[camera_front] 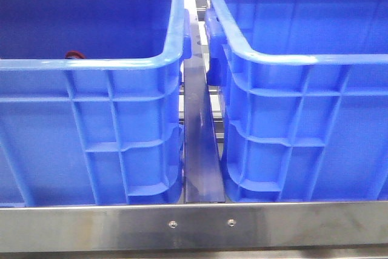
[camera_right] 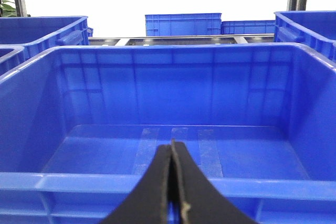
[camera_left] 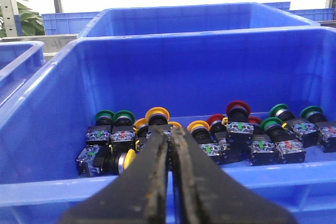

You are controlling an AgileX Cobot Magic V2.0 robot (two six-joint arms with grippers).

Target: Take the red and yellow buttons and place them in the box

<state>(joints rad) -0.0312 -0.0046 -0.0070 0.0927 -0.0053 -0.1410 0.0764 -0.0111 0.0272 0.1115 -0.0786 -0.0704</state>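
In the left wrist view, a blue crate (camera_left: 47, 187) holds a row of push buttons on dark bodies. Yellow-capped buttons (camera_left: 157, 114) lie near the middle and red-capped ones (camera_left: 238, 107) to their side. My left gripper (camera_left: 169, 129) is shut with nothing in it, its tips hovering over the crate's near rim in line with the yellow caps. My right gripper (camera_right: 172, 144) is also shut and empty, above the near rim of the empty blue box (camera_right: 31, 182). The front view shows neither gripper, only the box (camera_front: 303, 59) at right and a red bit (camera_front: 74, 54) inside the left crate (camera_front: 91, 65).
Green-capped buttons (camera_left: 105, 115) lie at both ends of the row. A metal rail (camera_front: 197, 144) runs between the two crates, with a steel bar (camera_front: 194, 225) across the front. More blue crates (camera_right: 182, 23) stand behind on the shelf frame.
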